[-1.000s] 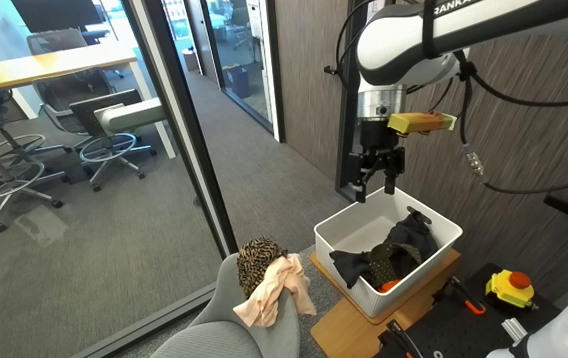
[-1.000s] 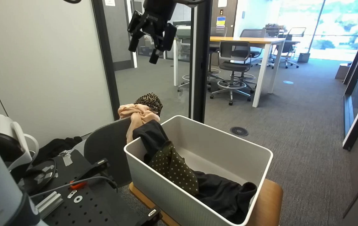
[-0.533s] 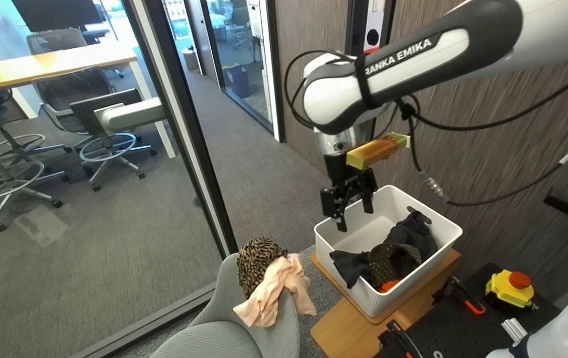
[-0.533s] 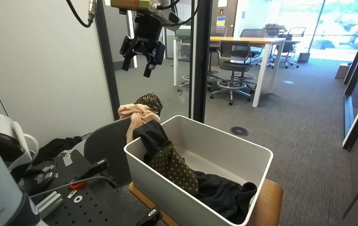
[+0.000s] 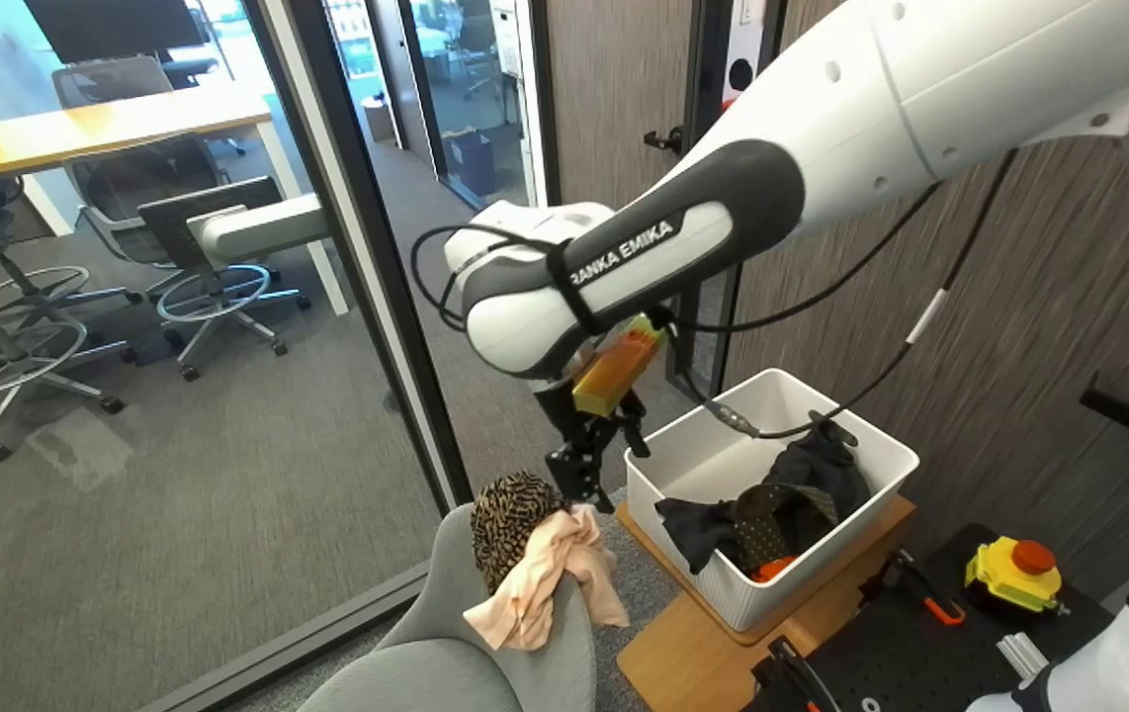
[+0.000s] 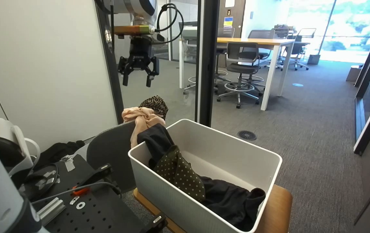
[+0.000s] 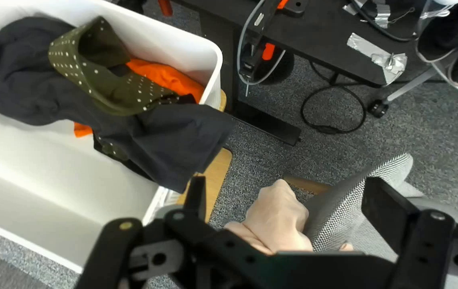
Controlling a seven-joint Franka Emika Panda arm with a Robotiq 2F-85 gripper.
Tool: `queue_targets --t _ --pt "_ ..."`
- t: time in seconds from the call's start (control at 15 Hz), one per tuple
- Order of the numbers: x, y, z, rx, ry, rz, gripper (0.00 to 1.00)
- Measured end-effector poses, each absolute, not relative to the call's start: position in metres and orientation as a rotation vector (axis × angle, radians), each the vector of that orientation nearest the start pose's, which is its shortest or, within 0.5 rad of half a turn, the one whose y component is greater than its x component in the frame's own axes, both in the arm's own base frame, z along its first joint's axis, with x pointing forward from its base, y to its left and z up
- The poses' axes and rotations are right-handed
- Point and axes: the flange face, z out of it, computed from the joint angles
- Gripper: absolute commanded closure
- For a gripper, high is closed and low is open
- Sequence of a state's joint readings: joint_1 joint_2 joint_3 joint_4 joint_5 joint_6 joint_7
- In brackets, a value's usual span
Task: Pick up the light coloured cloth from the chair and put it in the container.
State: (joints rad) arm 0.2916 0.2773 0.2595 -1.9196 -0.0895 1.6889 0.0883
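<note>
The light peach cloth [image 5: 545, 583] is draped over the backrest of the grey chair [image 5: 446, 672]. It also shows in an exterior view [image 6: 144, 120] and between the fingers in the wrist view [image 7: 277, 218], its lower part hidden by the gripper body. My gripper [image 5: 622, 481] is open and empty, above the cloth and apart from it. It also hangs open in an exterior view [image 6: 137, 85] and in the wrist view [image 7: 284, 190]. The white container [image 5: 698, 445] stands beside the chair and also shows in the other views [image 6: 227, 155] [image 7: 48, 176].
A leopard-patterned cloth [image 5: 507, 524] lies against the peach cloth on the chair back. The container holds black cloth [image 5: 817, 470], a dotted olive cloth [image 6: 178, 174] and orange cloth [image 7: 169, 78]; black cloth hangs over its rim. A glass partition post [image 6: 206, 64] stands behind the chair.
My arm has moved from above the container to the chair side and lowered, and the gripper has turned. The fingers stay open. The cloths, chair and container have not moved.
</note>
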Motion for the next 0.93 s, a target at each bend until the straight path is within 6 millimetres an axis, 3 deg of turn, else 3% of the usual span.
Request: queue_targets --t 0.4,0.73,0.93 --pt "0.470 0.370 0.279 -3.133 -1.082 0.748 0.00" --pt "0.462 0.421 0.264 -3.152 -1.197 0.676 0.00" --pt "0.456 0.440 0.259 -3.175 -1.182 0.632 0.00"
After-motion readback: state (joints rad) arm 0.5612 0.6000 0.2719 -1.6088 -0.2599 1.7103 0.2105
